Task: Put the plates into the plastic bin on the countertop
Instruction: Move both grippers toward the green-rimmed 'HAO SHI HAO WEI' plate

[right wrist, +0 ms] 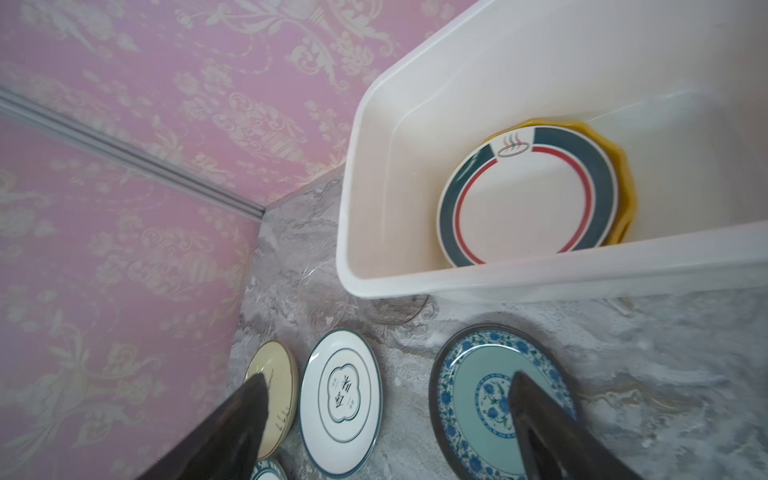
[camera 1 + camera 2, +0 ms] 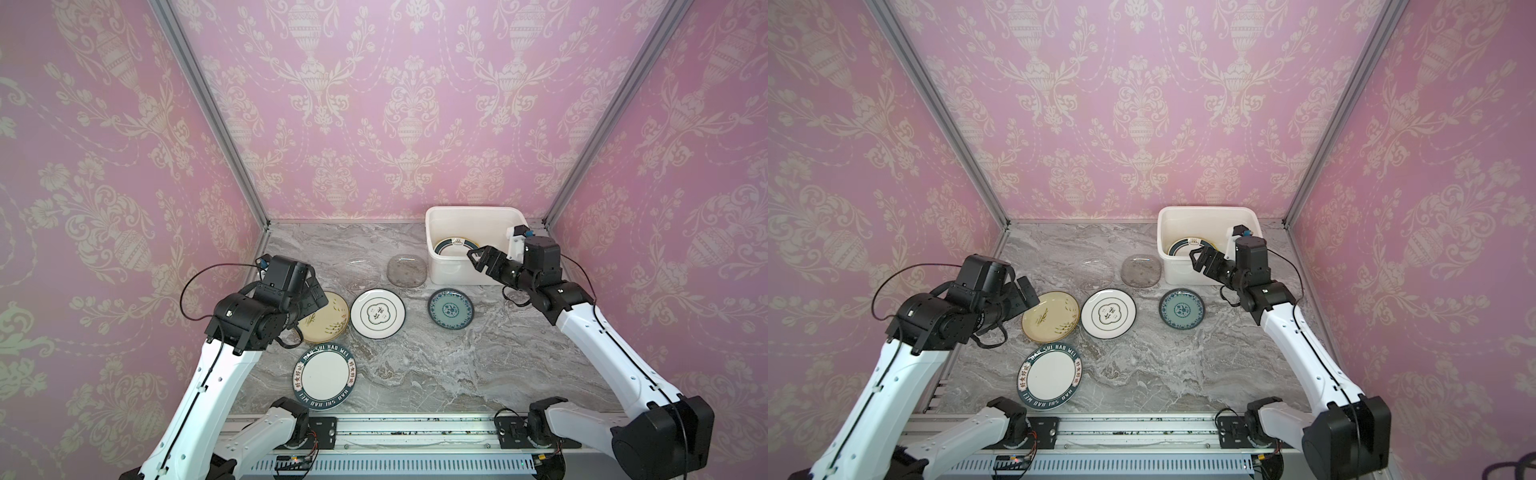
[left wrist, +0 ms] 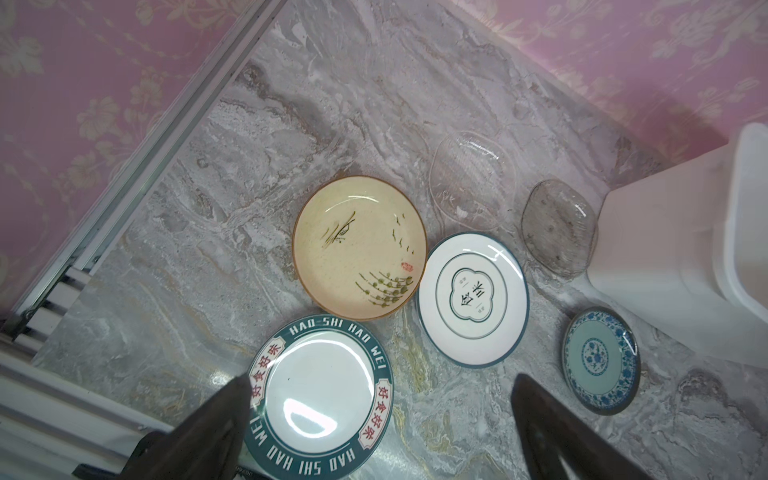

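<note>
walls: pink damask wallpaper (image 2: pixel 374 104), three sides | frame: aluminium corner posts (image 2: pixel 210 104), both back corners | front edge: slotted aluminium rail (image 2: pixel 415 430) | nearer still: white vented cable duct (image 2: pixel 395 467)

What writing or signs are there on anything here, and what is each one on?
"HAO SHI HAO WEI": twice round the dark rim of the lettered plate.
"好食好味": red, on that rim's side panels.
White plate: Chinese characters in its middle emblem, not clear enough to read.
Cream plate: small red stamp, too small to read.
Striped plate in the bin: a steaming-bowl sign, no words.
</note>
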{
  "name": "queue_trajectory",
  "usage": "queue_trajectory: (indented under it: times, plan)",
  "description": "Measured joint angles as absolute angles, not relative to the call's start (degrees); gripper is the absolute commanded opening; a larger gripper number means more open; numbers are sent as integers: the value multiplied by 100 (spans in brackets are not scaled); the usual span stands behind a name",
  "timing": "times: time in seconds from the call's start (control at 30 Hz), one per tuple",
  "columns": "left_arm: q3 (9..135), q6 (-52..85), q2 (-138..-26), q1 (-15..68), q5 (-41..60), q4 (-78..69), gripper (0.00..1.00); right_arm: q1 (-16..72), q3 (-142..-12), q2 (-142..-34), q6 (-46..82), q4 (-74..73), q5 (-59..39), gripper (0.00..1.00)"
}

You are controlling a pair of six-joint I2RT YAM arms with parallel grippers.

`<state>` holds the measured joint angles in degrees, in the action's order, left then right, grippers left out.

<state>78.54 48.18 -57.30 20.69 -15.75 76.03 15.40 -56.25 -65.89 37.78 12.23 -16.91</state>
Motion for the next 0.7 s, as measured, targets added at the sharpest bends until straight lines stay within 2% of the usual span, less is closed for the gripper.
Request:
queue_trajectory:
  times: [0.2,0.4,0.53,0.7]
  plan:
    - [7229,4753,-5542,2069,-1345,7787,99,3387,-4982,-6372,3970,1072,-1782,82]
    - [6364,4357,-5216,2069,-840,7338,99,4965,-4576,-6823,4377,825,-1219,84]
    - [5948,4147,-4858,2069,-777,7063,99,5454,-4694,-7581,4665,602,-1072,84]
    - [5551,4163,-4786,2047,-753,6936,99,5505,-5625,-8849,4818,670,-1321,84]
